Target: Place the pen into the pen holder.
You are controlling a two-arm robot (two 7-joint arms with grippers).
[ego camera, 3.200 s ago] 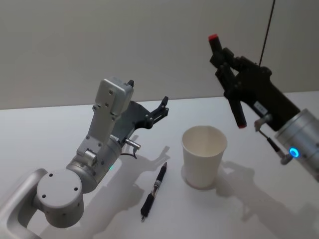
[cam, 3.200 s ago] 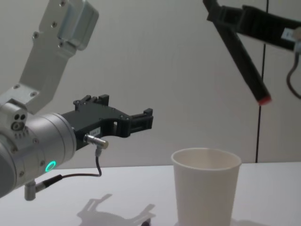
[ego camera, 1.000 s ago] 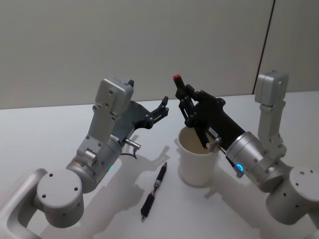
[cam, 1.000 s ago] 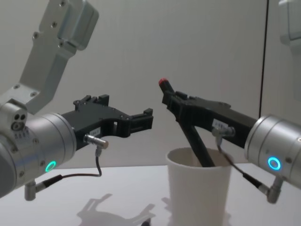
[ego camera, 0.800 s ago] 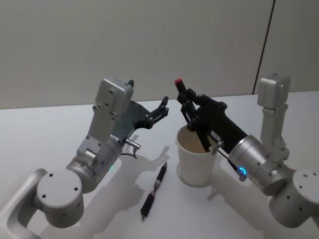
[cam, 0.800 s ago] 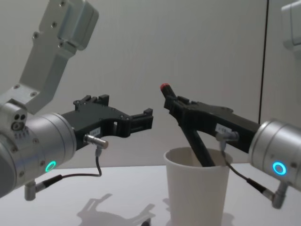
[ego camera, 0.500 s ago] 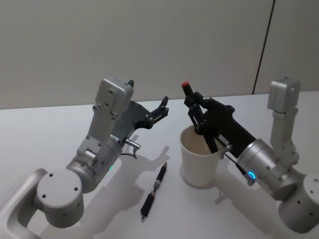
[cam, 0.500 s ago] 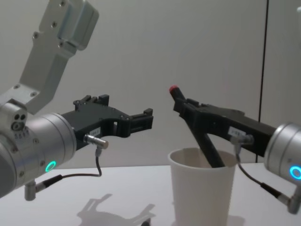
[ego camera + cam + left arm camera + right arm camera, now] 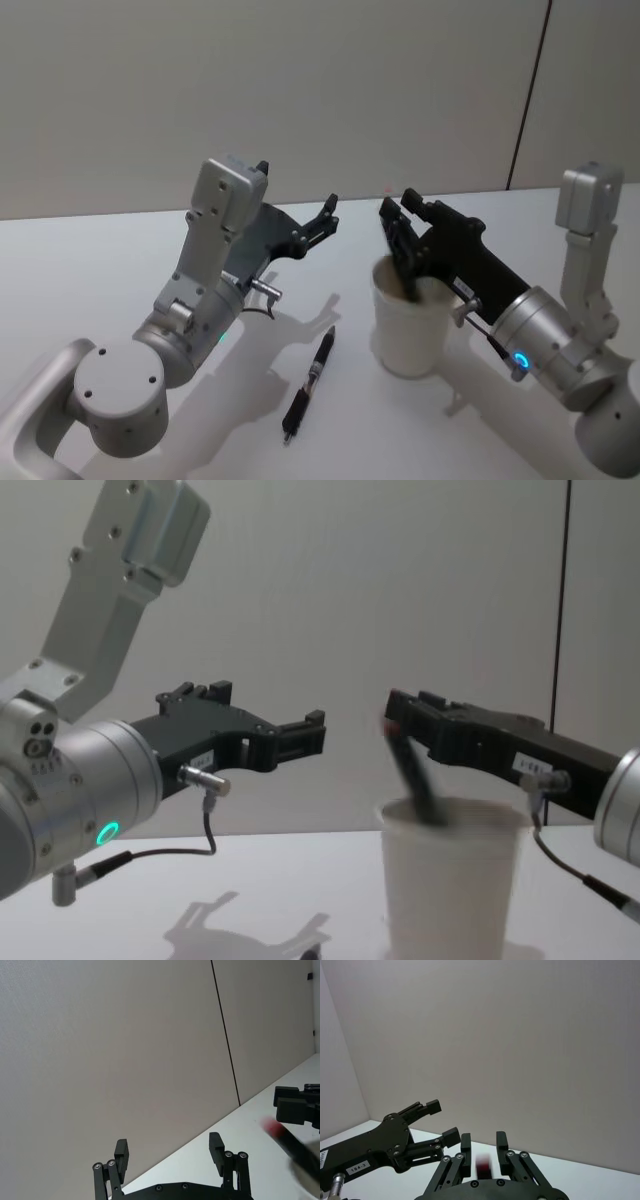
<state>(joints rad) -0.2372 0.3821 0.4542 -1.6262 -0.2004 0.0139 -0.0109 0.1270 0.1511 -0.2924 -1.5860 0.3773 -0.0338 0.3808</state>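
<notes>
Release: we had just parted our right jaws over the white paper cup [image 9: 410, 335], dropping the red-tipped black pen [image 9: 412, 775] inside, nearly finishing; left jaws hung open alongside.

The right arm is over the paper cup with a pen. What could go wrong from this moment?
1. The pen stands slanted in the pen holder, between the open fingers of the right gripper. Its weight against the rim might tip such a light cup.
2. The right gripper sits low over that rim, so pulling back flat could knock the holder over. Lifting first looks safer.
The left gripper hovers open, apart from the holder.
</notes>
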